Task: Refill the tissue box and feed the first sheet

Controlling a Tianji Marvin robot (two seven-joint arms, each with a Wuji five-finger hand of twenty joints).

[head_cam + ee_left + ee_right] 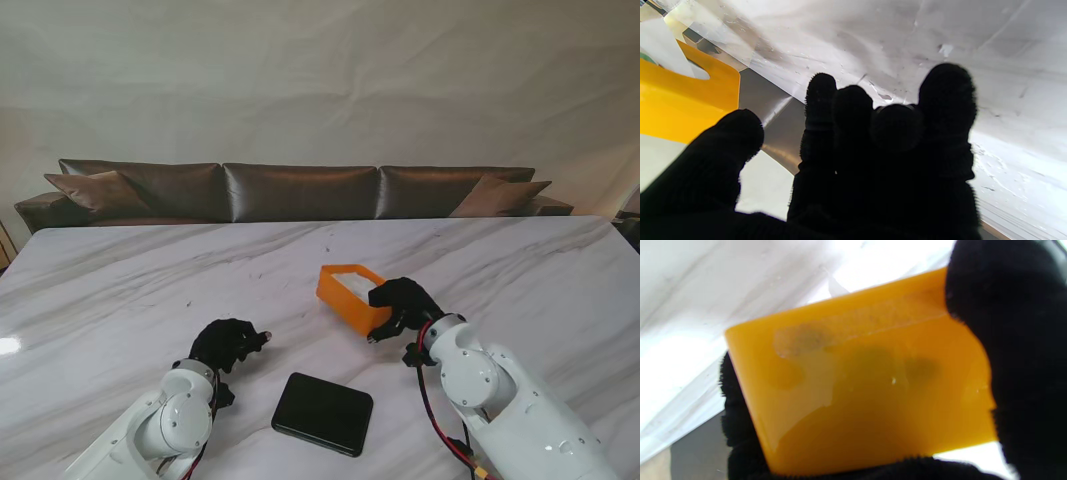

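An orange tissue box (350, 296) sits open-topped near the table's middle, with white tissue showing inside it. My right hand (403, 303) in its black glove is shut on the box's right end; the right wrist view shows the orange box wall (860, 380) filling the frame between gloved fingers (1017, 340). A flat black lid (322, 412) lies on the table nearer to me, between my two arms. My left hand (228, 342) rests low over the table with fingers (893, 133) loosely curled, holding nothing. In the left wrist view the orange box (683, 100) shows off to one side.
The white marble table (150, 290) stretches wide around both hands. A brown leather sofa (300, 190) runs along the table's far edge. Cables hang from my right wrist (430, 400).
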